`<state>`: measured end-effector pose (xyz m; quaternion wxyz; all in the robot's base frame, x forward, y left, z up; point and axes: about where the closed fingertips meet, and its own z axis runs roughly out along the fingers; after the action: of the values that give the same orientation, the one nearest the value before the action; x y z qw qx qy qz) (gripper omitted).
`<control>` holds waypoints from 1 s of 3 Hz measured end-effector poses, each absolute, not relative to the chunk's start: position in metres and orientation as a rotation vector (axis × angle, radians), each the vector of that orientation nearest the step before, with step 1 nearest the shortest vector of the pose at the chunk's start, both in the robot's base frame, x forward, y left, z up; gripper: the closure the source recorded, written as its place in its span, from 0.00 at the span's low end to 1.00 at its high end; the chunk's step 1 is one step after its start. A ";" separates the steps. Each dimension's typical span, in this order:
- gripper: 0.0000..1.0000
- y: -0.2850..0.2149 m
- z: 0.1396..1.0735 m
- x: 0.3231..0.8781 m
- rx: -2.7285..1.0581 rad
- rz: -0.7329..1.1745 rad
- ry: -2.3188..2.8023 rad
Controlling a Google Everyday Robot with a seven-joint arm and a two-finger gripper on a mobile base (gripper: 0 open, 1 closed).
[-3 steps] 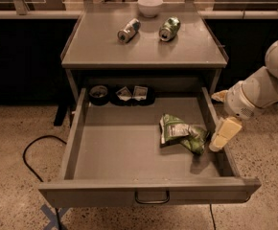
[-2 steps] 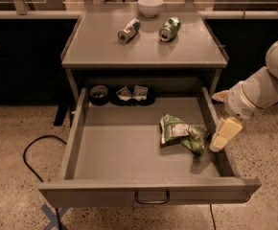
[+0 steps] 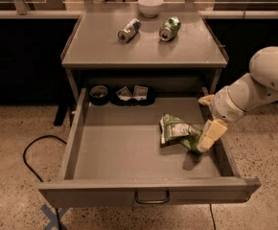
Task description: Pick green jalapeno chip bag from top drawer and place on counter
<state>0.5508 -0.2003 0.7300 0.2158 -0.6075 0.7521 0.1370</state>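
While the claw (image 3: 210, 137) is hanging low inside the drawer (image 3: 120, 155), close against its right wall, the bag (image 3: 175, 130) is lying just beside it toward the drawer's middle, its near end meeting the claw's tip. The claw is standing open, not gripping the bag. The bag's long axis is running across the drawer, pointing at the claw. The counter (image 3: 105, 49) is waiting above and behind, carrying two cans (image 3: 129, 30) and a bowl (image 3: 150, 6).

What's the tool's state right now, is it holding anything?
The tool: down in the top drawer, at the right end of the green jalapeno chip bag; it is open and not holding the bag.
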 end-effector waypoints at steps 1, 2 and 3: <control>0.00 -0.187 0.699 0.566 -1.720 0.421 2.061; 0.00 -0.179 0.669 0.583 -1.748 0.412 2.060; 0.00 -0.176 0.650 0.595 -1.768 0.394 2.069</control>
<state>0.5950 -0.1762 0.6496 0.1947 -0.6308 0.7379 0.1404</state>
